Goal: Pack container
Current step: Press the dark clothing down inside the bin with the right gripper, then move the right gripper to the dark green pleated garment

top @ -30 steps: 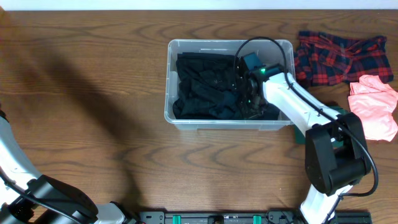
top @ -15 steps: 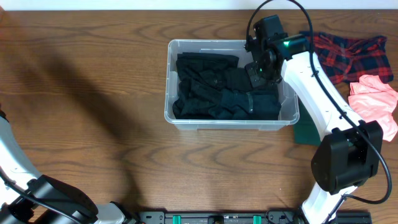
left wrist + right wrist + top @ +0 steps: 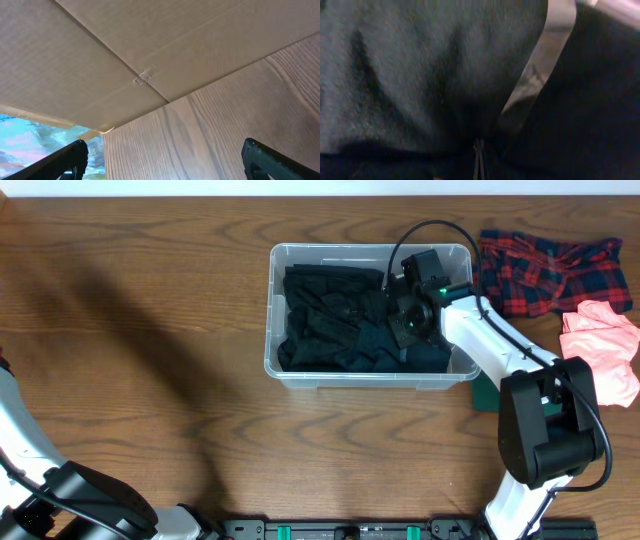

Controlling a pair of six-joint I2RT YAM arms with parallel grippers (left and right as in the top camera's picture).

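Pressing shut right fingers (image 3: 402, 326) into dark clothing (image 3: 330, 320) inside container (image 3: 272, 310), probably to tamp load flat. Noted left fingers (image 3: 67, 161) wide open, empty.

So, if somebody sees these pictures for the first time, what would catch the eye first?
First the clear container in the middle of the wooden table, filled with dark clothes, with the right gripper dipped into them, jaws shut. Next come the bright colours at the table's right edge: a red plaid garment beside the container, and a pink garment next to it, nearer the robot.
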